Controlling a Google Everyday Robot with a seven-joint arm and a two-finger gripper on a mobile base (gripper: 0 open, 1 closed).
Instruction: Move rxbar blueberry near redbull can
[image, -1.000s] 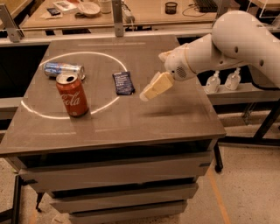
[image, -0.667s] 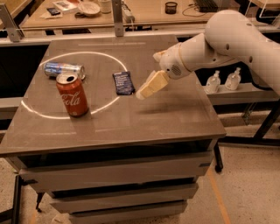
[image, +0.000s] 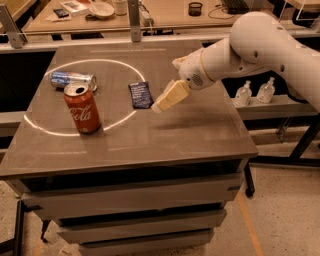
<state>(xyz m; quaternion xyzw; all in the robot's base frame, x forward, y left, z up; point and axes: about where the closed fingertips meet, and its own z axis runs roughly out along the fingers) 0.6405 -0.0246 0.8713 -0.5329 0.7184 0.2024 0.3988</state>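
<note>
The rxbar blueberry (image: 140, 94), a flat dark navy wrapper, lies on the table (image: 200, 130) near its middle. The redbull can (image: 72, 79), silver and blue, lies on its side at the back left. My gripper (image: 161, 104) hangs just right of the rxbar, its cream tip close to the bar's right edge and a little above the tabletop. It holds nothing that I can see.
An upright red Coca-Cola can (image: 82, 108) stands in front of the redbull can, left of the rxbar. A white ring of light (image: 107, 62) is drawn on the tabletop. A bench with clutter runs behind. Two bottles (image: 255, 91) stand on a shelf to the right.
The arm has edged left, bringing my gripper a little closer to the rxbar. The cans and the bar have not moved.
</note>
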